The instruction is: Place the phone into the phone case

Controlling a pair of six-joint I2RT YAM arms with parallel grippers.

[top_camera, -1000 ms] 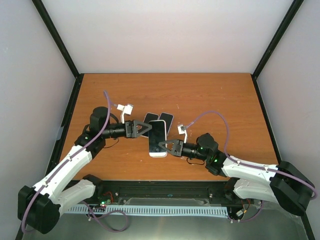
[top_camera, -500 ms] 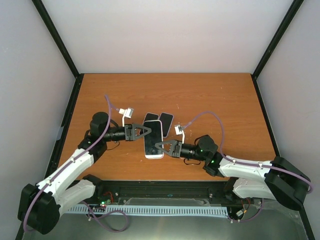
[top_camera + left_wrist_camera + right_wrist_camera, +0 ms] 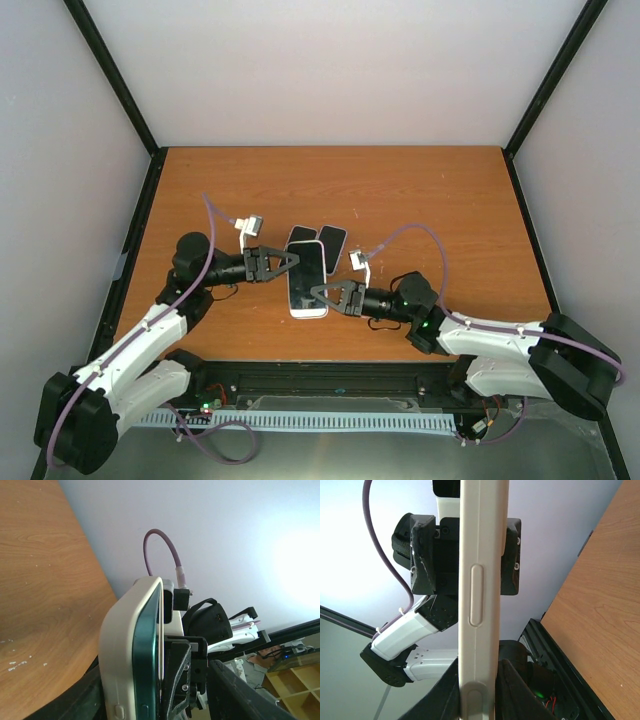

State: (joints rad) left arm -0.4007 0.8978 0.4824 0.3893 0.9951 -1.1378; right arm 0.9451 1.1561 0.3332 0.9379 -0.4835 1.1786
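phone [image 3: 308, 275] sits against phone case [image 3: 116, 650], long axis near-far | left gripper [image 3: 293, 262] closing on its far-left edge | right gripper [image 3: 320, 293] clamped on its near-right edge | right gripper nearer the front

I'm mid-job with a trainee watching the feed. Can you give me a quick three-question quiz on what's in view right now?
1. True or false: the left gripper and the right gripper are both shut on the white phone case.
2. How many dark flat devices lie on the table just beyond the case? A) one B) two C) four
3. Fill in: in the left wrist view, the edge of the phone sitting in the case is ____ in colour.

Key: 1 false; 2 B; 3 teal.
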